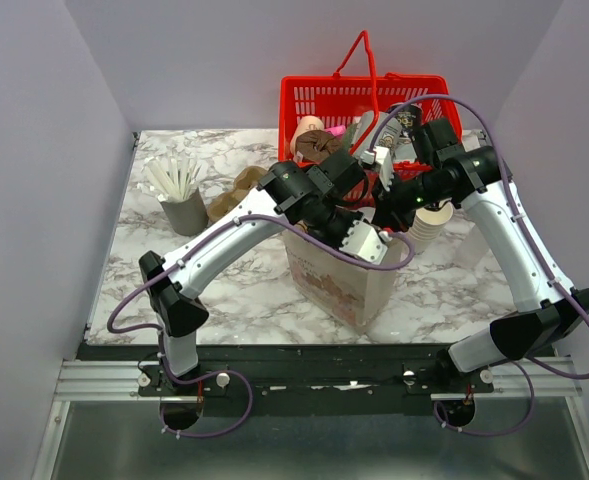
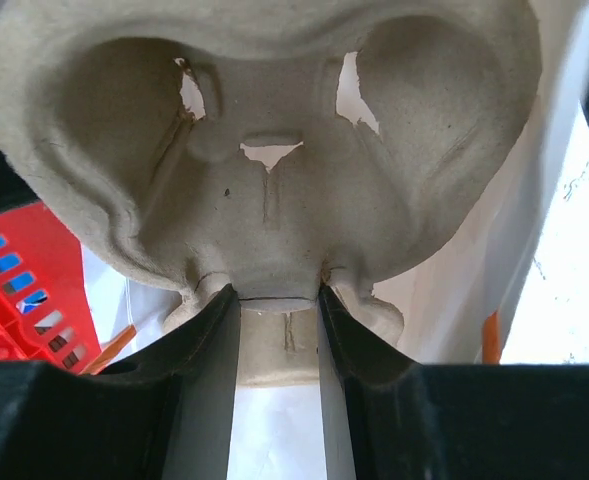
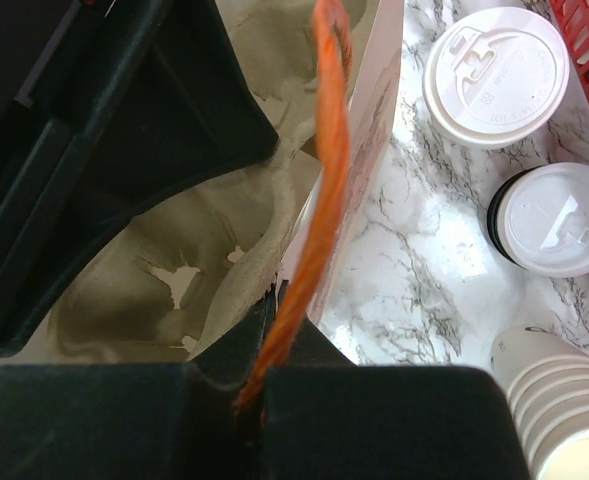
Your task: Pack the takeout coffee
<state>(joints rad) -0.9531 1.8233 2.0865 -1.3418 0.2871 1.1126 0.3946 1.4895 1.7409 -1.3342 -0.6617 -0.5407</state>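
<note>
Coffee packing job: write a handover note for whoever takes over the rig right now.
Left gripper: shut on the cardboard cup carrier, held inside the paper bag.
Right gripper: shut on the bag's orange handle.
Lidded cup: on the table beside the bag, not packed.
Done: carrier in the bag, not yet released.
Left: release the carrier, put the cup in the bag.

The small white paper cup with a round white plastic lid [image 3: 494, 75] stands upright on the marble surface [image 3: 414, 250], lid pressed on. Seen from above, the lid hides the cup's body. It sits at 1 o'clock in the right wrist view.
</note>
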